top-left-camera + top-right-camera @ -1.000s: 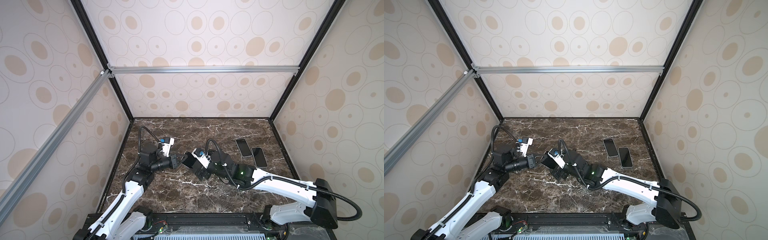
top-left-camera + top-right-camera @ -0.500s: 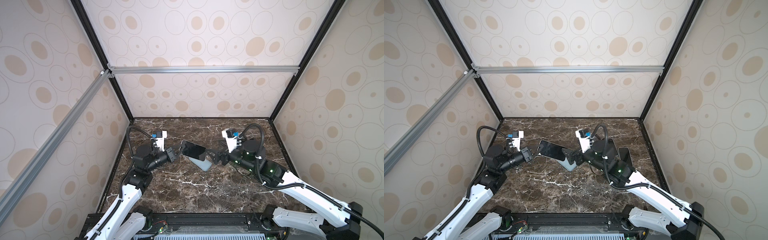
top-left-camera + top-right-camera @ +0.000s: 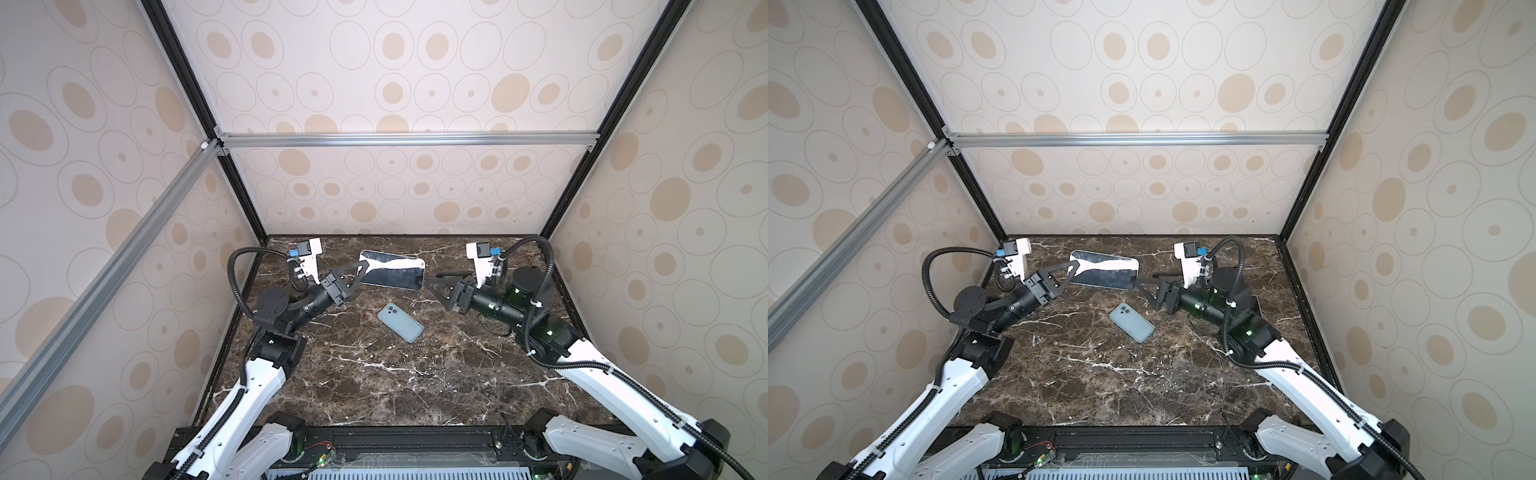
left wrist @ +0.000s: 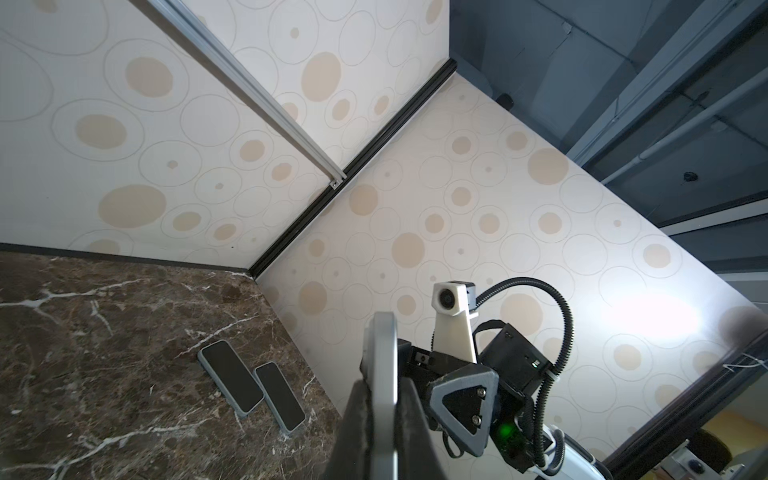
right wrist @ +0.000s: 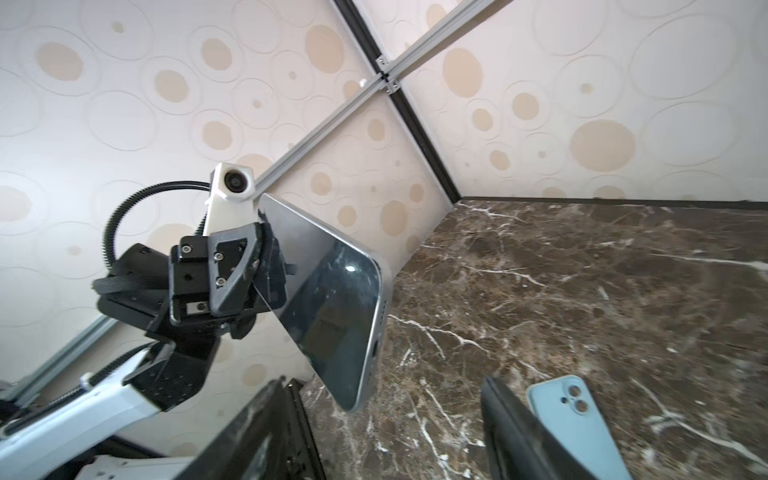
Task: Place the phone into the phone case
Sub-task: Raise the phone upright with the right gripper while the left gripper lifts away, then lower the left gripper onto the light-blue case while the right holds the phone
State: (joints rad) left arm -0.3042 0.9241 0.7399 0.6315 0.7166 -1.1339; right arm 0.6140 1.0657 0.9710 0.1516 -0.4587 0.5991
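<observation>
On the dark marble worktop [image 3: 374, 386], nearest the front edge but about at the middle, the pale blue phone case [image 3: 400, 323] lies flat with its outer back up (the camera cut-out shows at the end turned toward the far left corner), and nothing touches it. Beyond it, lifted clear of the surface toward the far edge, the phone [image 3: 392, 274] hangs lengthwise between the two arms, its glossy face turned up and mirroring the wall. The left gripper [image 3: 360, 268] is clamped tight on the short end nearer the left edge, and the left wrist view looks along the phone's thin side wedged between the two dark fingers [image 4: 409, 432]. The right gripper [image 3: 431, 279] faces the opposite short end with its jaws apart and nothing in them; in the right wrist view the phone's free corner sits just ahead of the gap, and I cannot tell whether a fingertip touches it. Close to the right edge, two other handsets [image 4: 230, 378] lie side by side, dark screens up.
</observation>
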